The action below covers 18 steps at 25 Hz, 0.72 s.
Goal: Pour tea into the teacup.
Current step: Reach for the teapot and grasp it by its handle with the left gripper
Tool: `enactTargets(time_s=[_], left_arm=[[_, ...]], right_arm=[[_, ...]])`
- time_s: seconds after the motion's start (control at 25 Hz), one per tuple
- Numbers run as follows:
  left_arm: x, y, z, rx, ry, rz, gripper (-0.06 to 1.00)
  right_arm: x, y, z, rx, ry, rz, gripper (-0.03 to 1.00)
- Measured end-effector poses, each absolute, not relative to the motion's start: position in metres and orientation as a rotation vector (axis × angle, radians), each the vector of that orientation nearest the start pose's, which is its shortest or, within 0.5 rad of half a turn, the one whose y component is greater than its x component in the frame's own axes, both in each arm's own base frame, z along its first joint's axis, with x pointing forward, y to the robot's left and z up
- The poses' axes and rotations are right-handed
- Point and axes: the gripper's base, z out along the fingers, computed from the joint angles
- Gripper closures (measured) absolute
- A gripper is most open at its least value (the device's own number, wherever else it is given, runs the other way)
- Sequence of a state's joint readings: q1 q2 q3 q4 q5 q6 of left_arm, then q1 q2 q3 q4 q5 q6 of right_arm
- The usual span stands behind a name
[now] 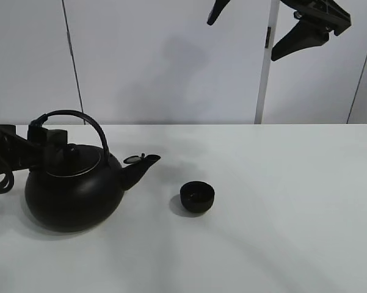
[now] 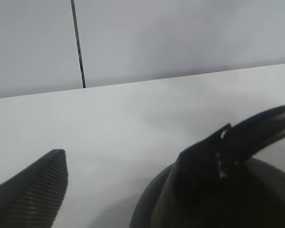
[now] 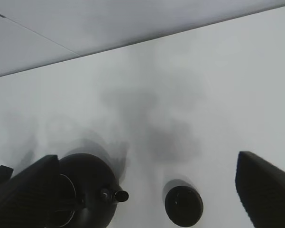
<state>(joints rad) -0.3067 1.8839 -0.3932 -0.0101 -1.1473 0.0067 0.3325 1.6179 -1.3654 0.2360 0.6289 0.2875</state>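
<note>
Exterior high view: the teacup [image 1: 197, 196] sits upright on the white desk [image 1: 293, 220], about mid-desk and a bit toward the near edge.
Teacup, details: small, black, no handle, mouth facing up. Too dark inside to tell if there's anything in it, and nothing is touching it.
Nearest neighbour: the big black kettle [image 1: 73, 189] is on the teacup's left in that view. Its spout [image 1: 140, 170] points toward the cup, with a clear strip of bare desk between them.
Kettle: standing upright on the desk, lid [image 1: 73, 160] on, arched handle [image 1: 82, 117] up.
Left hand [image 1: 41, 135]: down at the far-left end of the kettle handle, low over the desk.
Left hand, grip: the wrist view shows its ribbed fingers [image 2: 35, 194] partly open with the end of the kettle handle between them. One finger is right up against the handle, but I honestly can't tell if it's actually touching. It's not clamped on anything.
Right hand [image 1: 241, 41]: way up high at the top right of the overhead shot, well above the desk, well apart from both cup and kettle.
Right hand, grip: spread as wide as it goes, nothing in it. Its wrist view looks down on the cup and kettle between the fingertips.
Background: plain pale panelled wall [image 1: 159, 61] behind the desk.
</note>
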Motion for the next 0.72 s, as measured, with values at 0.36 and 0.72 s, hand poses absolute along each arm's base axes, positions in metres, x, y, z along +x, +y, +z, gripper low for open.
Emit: enactTargets(time_s=[0.36,0.72], left_arm=[[0.2615,-0.0854,0.1122,0.317,1.809,-0.227,0.63],[0.2628,-0.0852,0.1112,0.34,1.804,-0.209,0.83]], right_arm=[[0.3426,0.1316,0.3202,0.108,2.41,0.55,0.27],[0.3426,0.1316,0.3202,0.108,2.41,0.55,0.27]])
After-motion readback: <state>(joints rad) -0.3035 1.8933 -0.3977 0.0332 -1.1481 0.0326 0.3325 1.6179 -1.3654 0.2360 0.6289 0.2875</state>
